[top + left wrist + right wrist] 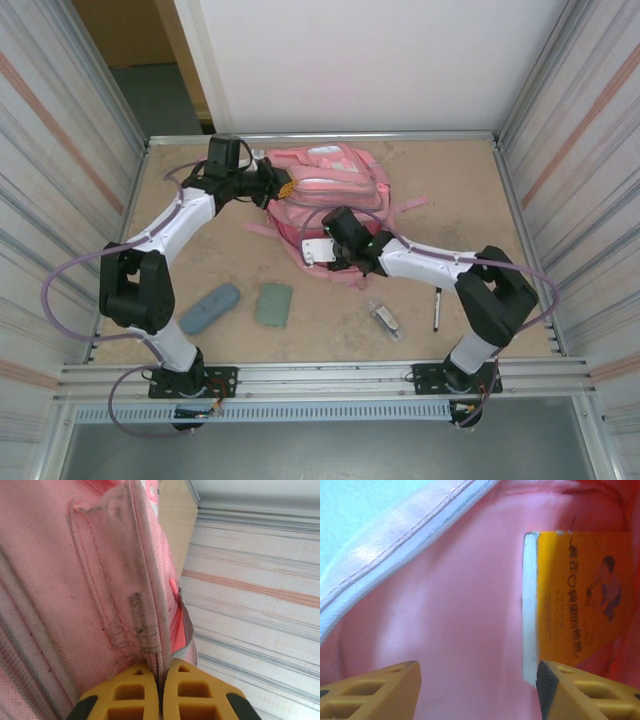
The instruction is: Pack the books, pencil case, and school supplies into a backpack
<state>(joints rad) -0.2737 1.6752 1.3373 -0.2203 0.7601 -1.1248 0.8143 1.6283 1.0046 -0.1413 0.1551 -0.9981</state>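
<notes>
From above, the left gripper [278, 188] pinches the rim of the pink backpack [335, 178] as the right gripper [322, 248] reaches into its mouth, pencil case [209, 307] and green book [274, 304] waiting on the table [460, 200]. Left wrist: yellow fingers [135, 692] clamped on a grubby seam [145, 630]. Right wrist: jaws apart, the orange-yellow book [580, 600] rests inside against glossy lining [460, 605]; next, seemingly, a clean withdrawal for the pencil case
</notes>
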